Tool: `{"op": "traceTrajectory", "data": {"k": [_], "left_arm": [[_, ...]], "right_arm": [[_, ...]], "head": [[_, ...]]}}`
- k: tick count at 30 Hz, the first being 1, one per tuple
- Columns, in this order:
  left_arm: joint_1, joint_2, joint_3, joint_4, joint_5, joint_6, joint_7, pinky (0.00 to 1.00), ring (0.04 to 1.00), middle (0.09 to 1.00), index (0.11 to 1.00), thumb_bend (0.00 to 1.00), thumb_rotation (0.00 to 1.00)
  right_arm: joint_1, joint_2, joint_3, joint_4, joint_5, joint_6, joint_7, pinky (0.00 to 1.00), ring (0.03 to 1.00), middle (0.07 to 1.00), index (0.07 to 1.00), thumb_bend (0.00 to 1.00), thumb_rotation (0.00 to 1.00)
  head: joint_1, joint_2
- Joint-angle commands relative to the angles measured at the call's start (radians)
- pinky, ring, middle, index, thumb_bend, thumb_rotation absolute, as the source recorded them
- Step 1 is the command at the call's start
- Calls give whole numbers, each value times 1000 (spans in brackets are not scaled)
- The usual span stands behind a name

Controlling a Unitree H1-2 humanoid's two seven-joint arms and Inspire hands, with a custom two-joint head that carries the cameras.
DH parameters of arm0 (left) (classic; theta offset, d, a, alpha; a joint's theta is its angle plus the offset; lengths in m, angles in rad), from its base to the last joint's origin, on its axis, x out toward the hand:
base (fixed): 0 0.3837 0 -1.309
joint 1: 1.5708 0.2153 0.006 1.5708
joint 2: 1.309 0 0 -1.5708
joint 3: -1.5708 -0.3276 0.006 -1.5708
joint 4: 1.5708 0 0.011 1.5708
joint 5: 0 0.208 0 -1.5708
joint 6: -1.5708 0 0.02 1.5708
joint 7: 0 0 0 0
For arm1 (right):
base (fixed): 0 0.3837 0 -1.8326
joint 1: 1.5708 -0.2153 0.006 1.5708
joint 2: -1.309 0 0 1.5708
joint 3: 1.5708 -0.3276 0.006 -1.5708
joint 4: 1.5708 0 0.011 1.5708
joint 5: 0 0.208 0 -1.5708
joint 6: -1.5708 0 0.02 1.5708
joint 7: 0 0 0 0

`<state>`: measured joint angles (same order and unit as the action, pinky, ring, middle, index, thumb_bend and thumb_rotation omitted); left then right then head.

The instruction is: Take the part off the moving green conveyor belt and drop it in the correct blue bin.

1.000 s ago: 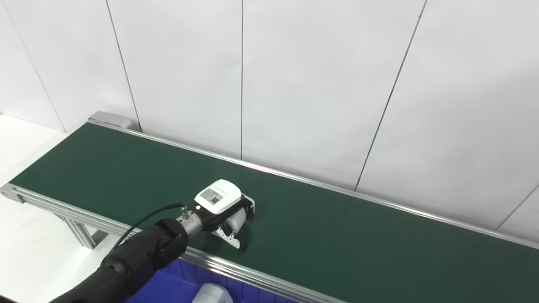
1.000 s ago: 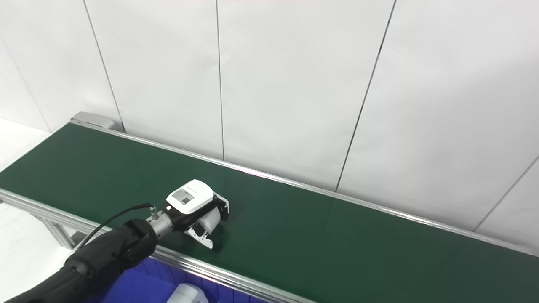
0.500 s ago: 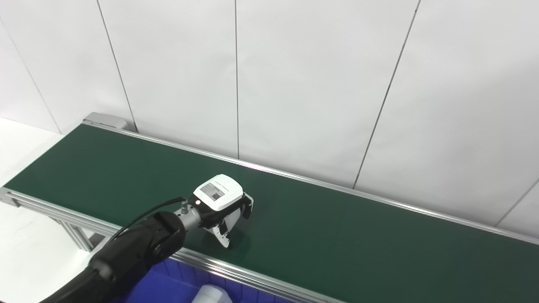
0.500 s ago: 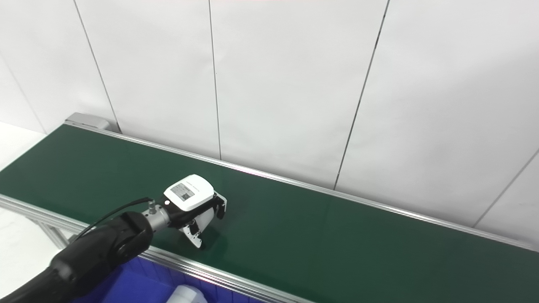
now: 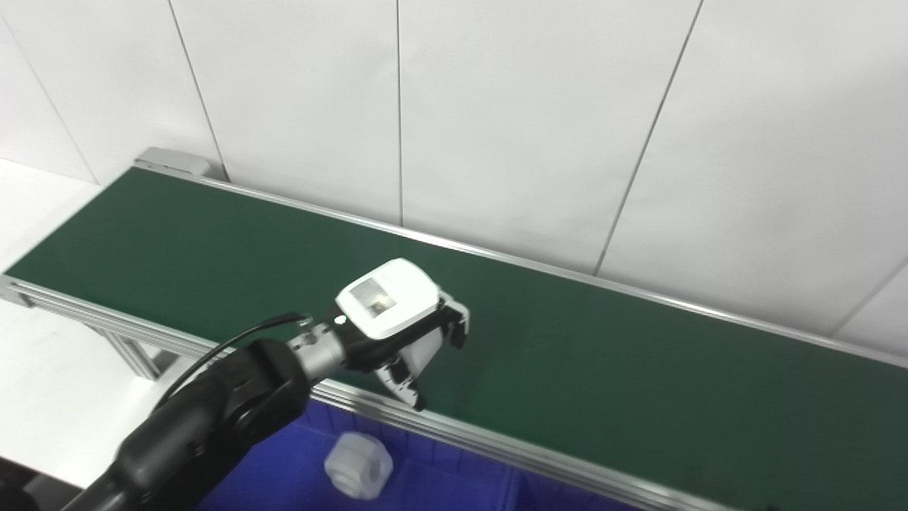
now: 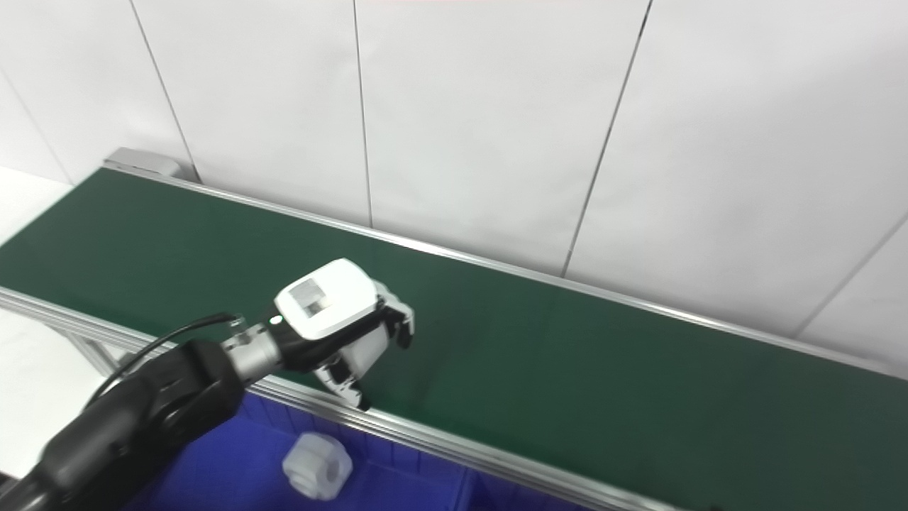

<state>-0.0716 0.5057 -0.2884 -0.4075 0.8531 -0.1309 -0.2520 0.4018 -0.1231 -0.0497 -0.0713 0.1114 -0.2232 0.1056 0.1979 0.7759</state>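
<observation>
My left hand (image 5: 397, 323) comes in from the lower left, its white back plate facing up. It hangs just above the green conveyor belt (image 5: 603, 369), by the near rail. Its fingers are curled shut on a white rounded part (image 5: 424, 348), which is mostly hidden by them. Below the rail lies the blue bin (image 5: 454, 482) with a white hexagonal part (image 5: 358, 465) in it. The right hand is out of view.
A silver rail (image 5: 511, 447) runs along the belt's near edge, between the hand and the bin. White wall panels (image 5: 532, 128) stand close behind the belt. The belt's left end (image 5: 21, 284) rests on an aluminium frame above a white floor.
The left hand has risen off the belt with the part and drawn toward the near rail. The camera has tilted down, so more of the blue bin shows.
</observation>
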Motion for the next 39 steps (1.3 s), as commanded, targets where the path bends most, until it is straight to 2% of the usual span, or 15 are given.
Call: {"op": "traceTrajectory", "data": {"k": [1,3,5,7,11,17,21,22,23,24,25,26,29,31,39], "left_arm": [[24,-18,18,-66,-14,23,-20,392,390,442,525,519,0],[72,-37,24,-100,-12,26,-34,375,362,424,526,517,0],[107,-51,28,-118,-1,21,-45,362,344,412,526,515,0],[155,-63,21,-134,20,16,-60,376,357,421,529,516,0],[227,-84,12,-128,57,-4,-49,359,366,434,527,518,0],[260,-96,10,-86,89,-18,-48,421,413,445,519,520,0],[262,-97,9,-64,98,-22,-51,432,405,433,524,518,0],[259,-97,10,-67,109,-18,-58,464,459,455,517,521,0],[258,-96,11,-71,116,-15,-64,507,523,559,505,521,39],[258,-96,13,-78,123,-11,-69,522,545,594,501,522,52],[259,-100,15,-87,132,-7,-71,567,624,677,622,720,143],[261,-105,17,-95,143,-8,-64,611,682,732,684,810,207],[268,-119,21,-110,186,-24,-23,735,794,843,804,930,326],[272,-126,22,-116,204,-35,2,795,838,881,839,934,353],[291,-148,43,-112,183,-70,69,794,851,906,861,929,362]], "right_arm": [[4,-10,-9,-70,18,32,2,937,921,967,1000,682,970],[5,-14,-10,-106,20,58,2,932,921,963,998,658,955],[6,-15,-10,-127,21,76,2,938,921,962,999,630,956],[7,-13,-10,-165,35,121,0,954,926,963,995,644,945],[4,-8,-8,-202,35,161,-4,981,943,986,1000,615,962],[0,-5,-10,-196,37,162,-3,992,944,985,1000,615,957],[2,1,-6,-208,28,172,-8,995,943,984,1000,616,947],[3,1,-3,-211,20,171,-9,989,942,986,1000,604,953],[4,2,-1,-213,14,170,-9,985,941,986,1000,592,964],[4,1,0,-214,9,167,-9,984,940,986,1000,588,967],[4,1,0,-211,6,165,-9,987,943,985,1000,576,975],[4,2,1,-210,3,163,-10,988,944,985,1000,565,979],[3,6,1,-207,-9,160,-14,968,934,977,1000,549,981],[3,8,0,-206,-12,161,-13,967,933,974,1000,570,970],[2,13,3,-205,-33,156,-15,943,922,967,1000,556,984]], "head": [[-3,17],[-8,37],[-8,37],[-13,60],[-15,72],[-29,78],[-36,77],[-39,77],[-41,77],[-45,76],[-45,76],[-48,76],[-50,77],[-52,76],[-63,74]]}}
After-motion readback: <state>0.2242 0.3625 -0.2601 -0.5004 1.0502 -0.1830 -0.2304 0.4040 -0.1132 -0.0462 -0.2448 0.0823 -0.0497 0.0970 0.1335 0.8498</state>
